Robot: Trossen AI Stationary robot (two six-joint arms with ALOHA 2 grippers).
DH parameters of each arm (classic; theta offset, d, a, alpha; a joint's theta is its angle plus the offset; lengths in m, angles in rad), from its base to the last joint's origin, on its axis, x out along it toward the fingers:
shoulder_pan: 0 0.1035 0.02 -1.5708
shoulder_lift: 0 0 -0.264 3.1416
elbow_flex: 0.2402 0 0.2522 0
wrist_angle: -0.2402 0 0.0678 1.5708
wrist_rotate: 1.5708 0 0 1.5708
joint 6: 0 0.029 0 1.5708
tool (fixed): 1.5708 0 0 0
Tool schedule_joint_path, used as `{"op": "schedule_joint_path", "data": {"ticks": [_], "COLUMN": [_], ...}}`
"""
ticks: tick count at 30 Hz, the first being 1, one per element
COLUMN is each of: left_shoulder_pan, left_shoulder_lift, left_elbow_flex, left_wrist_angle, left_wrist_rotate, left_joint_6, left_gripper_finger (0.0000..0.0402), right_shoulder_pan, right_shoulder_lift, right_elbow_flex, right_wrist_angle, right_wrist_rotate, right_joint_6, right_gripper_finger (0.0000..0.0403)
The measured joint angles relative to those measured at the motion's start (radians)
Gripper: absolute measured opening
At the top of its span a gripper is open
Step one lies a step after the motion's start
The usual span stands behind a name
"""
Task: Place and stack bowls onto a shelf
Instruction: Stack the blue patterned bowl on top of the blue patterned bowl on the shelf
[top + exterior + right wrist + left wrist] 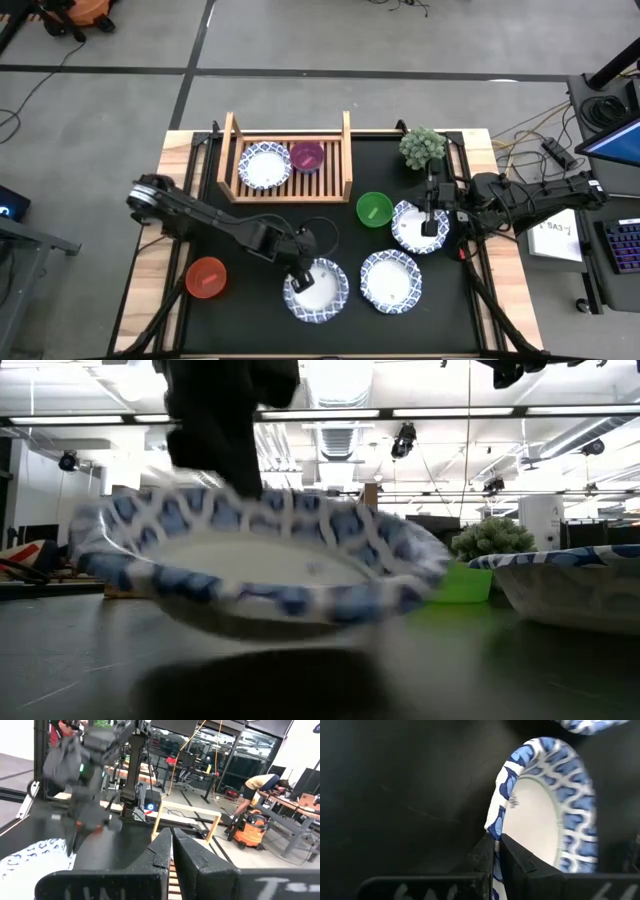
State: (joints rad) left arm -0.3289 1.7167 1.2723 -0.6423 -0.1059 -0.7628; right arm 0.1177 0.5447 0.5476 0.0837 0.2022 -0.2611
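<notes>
Currently the left gripper (301,279) is clenched on the rim of a white blue-rimmed bowl (317,290) near the table's front edge; the low view shows that bowl tilted, one side raised off the black mat (250,320). The right gripper (430,226) sits over a second patterned bowl (408,232) beside the green bowl (374,209), fingers pressed together with no visible gap. The wooden shelf (343,165) holds a patterned bowl (264,165) and a purple bowl (307,156) side by side. A third patterned bowl (391,280) and the red bowl (206,277) rest on the table.
</notes>
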Motion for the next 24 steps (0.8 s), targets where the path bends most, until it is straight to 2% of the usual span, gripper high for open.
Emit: {"op": "schedule_joint_path", "data": {"ticks": [6,11,14,15,20,24], "left_shoulder_pan": [0.055,0.166,0.277,0.325,0.587,0.754], "left_shoulder_lift": [-0.129,-0.249,-0.319,-0.338,-0.378,-0.368], "left_elbow_flex": [0.137,0.237,0.252,0.252,0.240,0.239], "left_wrist_angle": [-0.272,-0.487,-0.544,-0.552,-0.553,-0.552], "left_wrist_rotate": [-0.074,-0.280,-0.420,-0.437,-0.446,-0.385], "left_joint_6": [0.155,0.262,0.326,0.350,0.443,0.498], "left_gripper_finger": [0.0001,0.0000,0.0000,0.0000,0.0000,0.0000], "right_shoulder_pan": [0.000,0.000,0.000,0.000,0.000,0.000], "right_shoulder_lift": [0.019,0.042,0.053,0.054,0.054,0.053], "right_elbow_flex": [0.000,0.000,0.000,0.000,0.000,0.000], "right_wrist_angle": [0.001,0.005,0.013,0.011,0.011,0.012], "right_wrist_rotate": [0.000,0.000,0.000,0.000,0.000,0.000], "right_joint_6": [0.026,0.037,0.036,0.037,0.043,0.042], "right_gripper_finger": [0.0009,0.0009,0.0009,0.0009,0.0009,0.0009]}}
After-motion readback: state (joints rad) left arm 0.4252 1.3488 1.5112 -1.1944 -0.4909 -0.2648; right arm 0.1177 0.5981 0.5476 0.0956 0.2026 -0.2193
